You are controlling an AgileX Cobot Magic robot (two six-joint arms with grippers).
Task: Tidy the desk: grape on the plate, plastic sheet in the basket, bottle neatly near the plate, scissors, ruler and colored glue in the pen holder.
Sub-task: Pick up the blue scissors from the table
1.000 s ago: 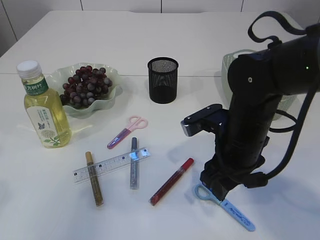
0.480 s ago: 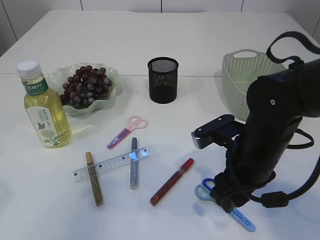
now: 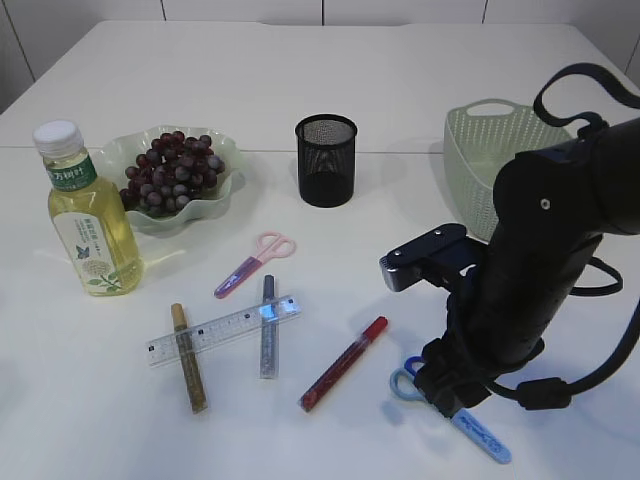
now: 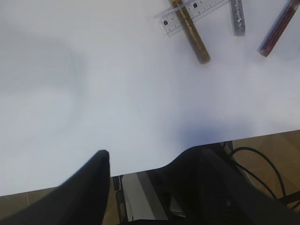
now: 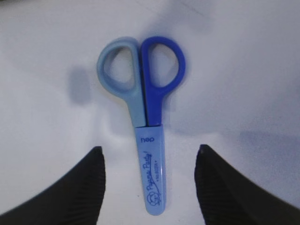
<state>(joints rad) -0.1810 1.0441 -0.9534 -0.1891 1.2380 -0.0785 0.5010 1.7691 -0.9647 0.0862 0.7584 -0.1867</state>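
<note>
The right gripper [image 5: 149, 161] is held with jaws apart, its fingertips in view. Between them, untouched, lie blue plastic scissors [image 5: 145, 117] in a pale sheath. The left gripper [image 4: 140, 164] is likewise spread over bare table.

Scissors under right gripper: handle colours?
Scissors: one light blue loop, one dark blue; clearest in right wrist view.

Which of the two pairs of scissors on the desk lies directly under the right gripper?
The blue scissors with the capped blade, between the open fingers of the right gripper; the pink scissors lie farther off, near the plate.
</note>
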